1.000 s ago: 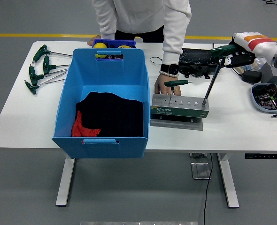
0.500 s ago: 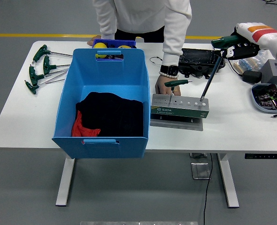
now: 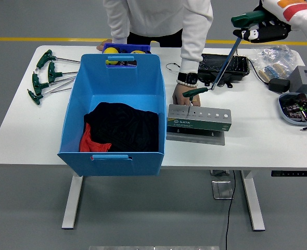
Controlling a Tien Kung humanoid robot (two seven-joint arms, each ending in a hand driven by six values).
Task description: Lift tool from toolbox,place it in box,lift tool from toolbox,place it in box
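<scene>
My right hand (image 3: 263, 28) is raised at the top right, shut on the green T-handle of a long hex wrench (image 3: 227, 57) whose shaft hangs down-left, clear of the toolbox. The grey tool holder (image 3: 199, 118) sits mid-table with one green T-handle wrench (image 3: 194, 94) still standing in it. A person's hand (image 3: 180, 94) rests at the holder's far-left corner. The big blue box (image 3: 117, 112) stands to the left, with black and red cloth inside. My left arm is out of view.
Several green T-handle wrenches (image 3: 47, 75) lie at the table's left end. A black tray (image 3: 224, 65), a bag of parts (image 3: 276, 57), a grey block (image 3: 305, 79) and a grey dish (image 3: 298, 108) crowd the right side.
My right hand has risen and drawn the long wrench up out of the holder's right-hand hole; its tip now hangs above the table behind the holder.
</scene>
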